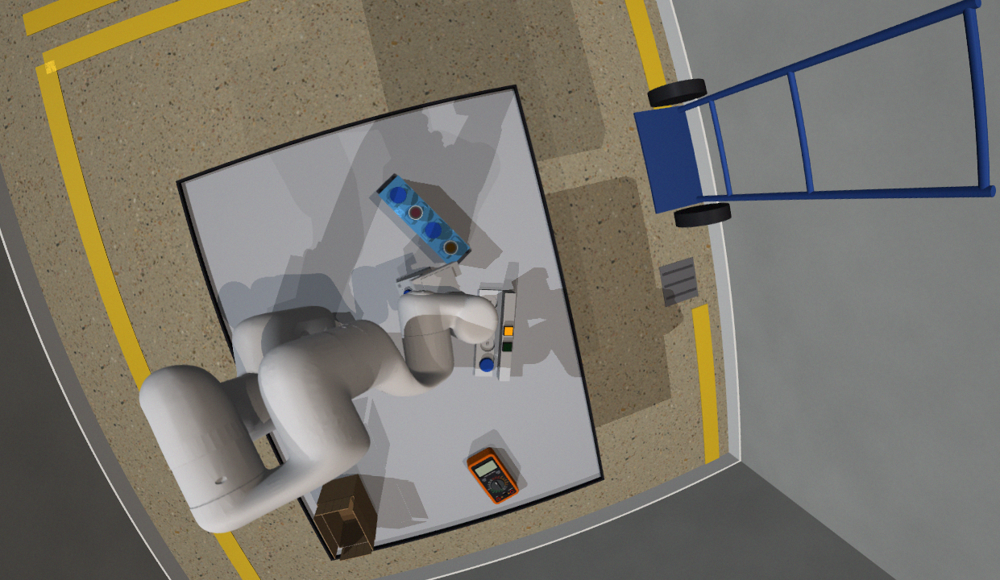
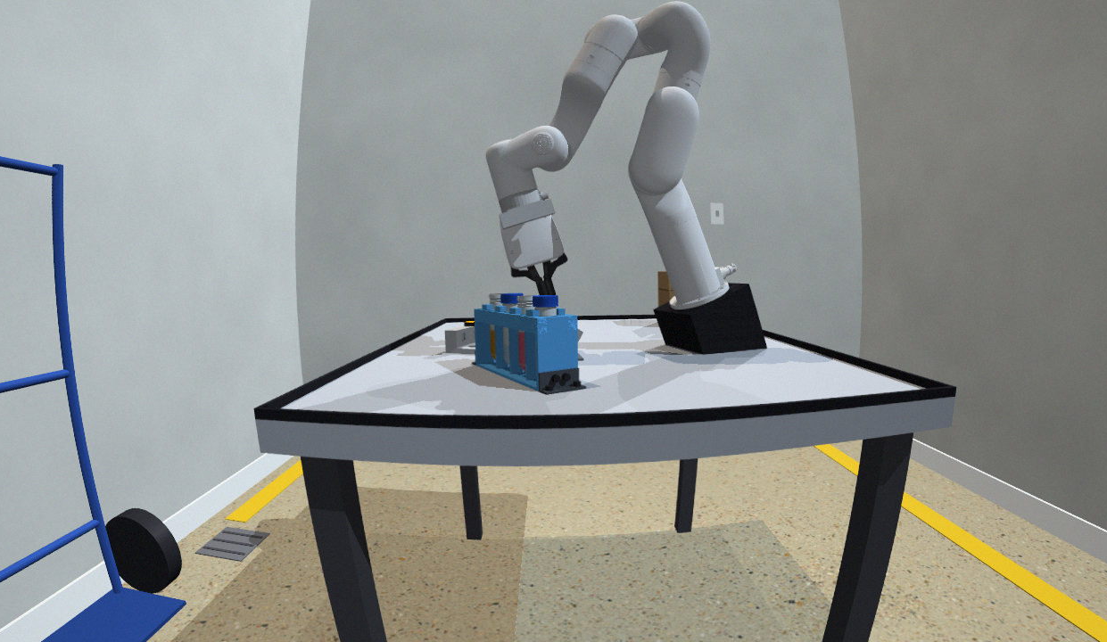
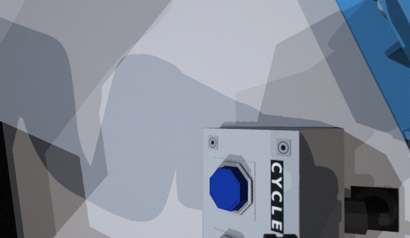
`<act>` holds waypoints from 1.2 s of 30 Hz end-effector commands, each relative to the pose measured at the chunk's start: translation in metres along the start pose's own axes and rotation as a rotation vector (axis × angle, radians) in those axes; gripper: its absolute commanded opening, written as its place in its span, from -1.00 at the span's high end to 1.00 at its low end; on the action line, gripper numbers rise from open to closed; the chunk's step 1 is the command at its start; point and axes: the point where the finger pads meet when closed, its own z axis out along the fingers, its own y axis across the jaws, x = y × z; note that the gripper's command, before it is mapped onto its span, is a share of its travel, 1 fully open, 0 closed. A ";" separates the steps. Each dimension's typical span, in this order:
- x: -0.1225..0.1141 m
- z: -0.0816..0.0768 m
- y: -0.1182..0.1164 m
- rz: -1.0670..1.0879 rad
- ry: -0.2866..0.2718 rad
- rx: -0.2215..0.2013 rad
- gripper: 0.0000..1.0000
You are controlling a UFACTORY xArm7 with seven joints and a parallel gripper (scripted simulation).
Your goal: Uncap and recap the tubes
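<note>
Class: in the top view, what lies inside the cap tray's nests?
A blue cap sits in the cap tray's end nest nearest the multimeter; the next nest looks bare. The arm covers the remaining nests, hiding their contents.

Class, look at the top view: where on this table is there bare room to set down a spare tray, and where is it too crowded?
Bare stretches: the corner left of the tube rack, and the strip between the cap tray and the multimeter. Crowded: the middle, where the arm overhangs the key housing between rack and tray; the cardboard box fills the near left corner.
</note>
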 end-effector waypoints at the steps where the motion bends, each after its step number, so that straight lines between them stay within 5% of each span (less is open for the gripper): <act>1: -0.016 -0.003 0.026 -0.003 0.003 0.007 1.00; 25: -0.093 -0.024 0.124 -0.003 0.002 0.007 1.00; 32: -0.094 -0.024 0.126 -0.003 0.002 0.007 1.00; 33: -0.099 -0.025 0.133 -0.084 -0.009 -0.011 -1.00; 36: -0.104 -0.027 0.139 -0.164 -0.020 -0.029 -1.00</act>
